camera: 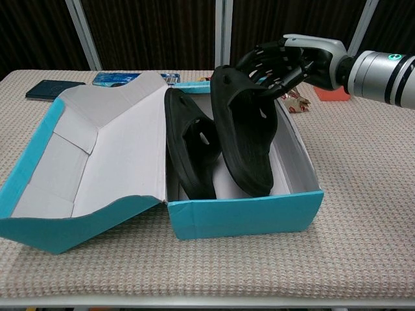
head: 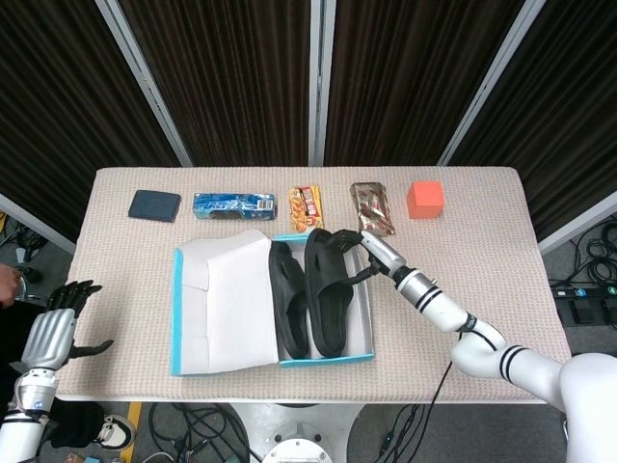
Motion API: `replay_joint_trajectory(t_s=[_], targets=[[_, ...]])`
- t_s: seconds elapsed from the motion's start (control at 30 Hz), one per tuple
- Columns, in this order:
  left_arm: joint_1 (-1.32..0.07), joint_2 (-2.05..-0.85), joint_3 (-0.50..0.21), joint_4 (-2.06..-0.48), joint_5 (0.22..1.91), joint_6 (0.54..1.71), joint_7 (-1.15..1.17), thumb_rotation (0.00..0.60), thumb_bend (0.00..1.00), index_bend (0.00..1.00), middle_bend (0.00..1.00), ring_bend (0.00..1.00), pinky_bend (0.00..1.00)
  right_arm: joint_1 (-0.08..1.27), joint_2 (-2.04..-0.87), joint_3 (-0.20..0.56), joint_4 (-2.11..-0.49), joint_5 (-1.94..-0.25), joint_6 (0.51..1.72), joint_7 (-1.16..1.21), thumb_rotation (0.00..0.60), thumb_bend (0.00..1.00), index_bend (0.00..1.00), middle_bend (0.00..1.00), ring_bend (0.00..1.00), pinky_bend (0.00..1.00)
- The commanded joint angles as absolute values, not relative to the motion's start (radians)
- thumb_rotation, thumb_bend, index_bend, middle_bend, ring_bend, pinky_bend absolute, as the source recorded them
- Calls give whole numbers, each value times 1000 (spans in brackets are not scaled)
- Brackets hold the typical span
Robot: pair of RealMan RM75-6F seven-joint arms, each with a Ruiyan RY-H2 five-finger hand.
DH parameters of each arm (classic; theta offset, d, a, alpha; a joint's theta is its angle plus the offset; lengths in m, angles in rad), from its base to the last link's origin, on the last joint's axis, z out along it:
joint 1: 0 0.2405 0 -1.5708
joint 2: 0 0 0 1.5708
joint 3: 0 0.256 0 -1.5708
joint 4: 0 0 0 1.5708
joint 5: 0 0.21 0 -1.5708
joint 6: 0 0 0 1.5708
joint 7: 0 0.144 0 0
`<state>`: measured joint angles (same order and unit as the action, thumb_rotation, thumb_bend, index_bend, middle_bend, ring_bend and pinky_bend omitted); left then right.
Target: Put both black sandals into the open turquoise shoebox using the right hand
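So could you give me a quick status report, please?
Right hand grips second sandal, lowered into shoebox beside first sandal. Left hand open, off the table edge. Nothing in the way.

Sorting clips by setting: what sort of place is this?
Likely a robot test booth, not a home: dark pleated curtains with metal poles behind a beige cloth-covered table, and loose cables on the floor.

Your right hand (camera: 290, 61) reaches in from the right on a long, low arm, fingers (head: 359, 253) curled and closed in a grip. Your left hand (head: 60, 323) hangs at the lower left, palm down, fingers spread apart and holding nothing.
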<state>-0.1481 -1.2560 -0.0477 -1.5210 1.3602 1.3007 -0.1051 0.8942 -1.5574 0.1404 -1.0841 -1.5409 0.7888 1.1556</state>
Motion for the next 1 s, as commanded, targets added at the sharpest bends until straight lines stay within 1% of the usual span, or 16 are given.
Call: replay_joint_trajectory(t_s=[0.03,0.27,0.6,0.73,0.77,0.87,0.97,1.0], targets=[[-148,-1259,-47,-1517,1359,1298,-105,600,89,161,86,25,35,907,-1569,128,-1059,-1550,784,1173,600,108,578,534,300,376],[-150,-1265,-48,-1505,1352,1290,-106,600,89,161,86,25,35,932,-1596,99,-993,-1573,779,1171,600,111,581,534,300,376],[-151,-1269,-52,-1493,1341,1280,-112,600,90,161,86,25,35,975,-1613,73,-948,-1585,751,1155,600,126,581,534,300,376],[-151,-1268,-52,-1493,1340,1279,-115,600,89,161,86,25,35,987,-1607,63,-948,-1587,739,1148,600,100,575,526,283,364],[-151,-1268,-52,-1493,1340,1279,-115,600,89,161,86,25,35,991,-1601,56,-952,-1591,733,1150,600,74,549,510,267,351],[-150,-1268,-51,-1492,1341,1280,-116,600,89,161,86,25,35,1005,-1576,35,-974,-1606,715,1176,600,5,399,436,186,297],[-149,-1269,-52,-1491,1340,1280,-118,600,89,161,86,25,35,1013,-1557,22,-989,-1616,715,1206,600,0,287,369,114,245],[-149,-1269,-52,-1491,1338,1280,-117,600,89,161,86,25,35,1016,-1551,17,-994,-1619,713,1219,600,0,230,329,77,216]])
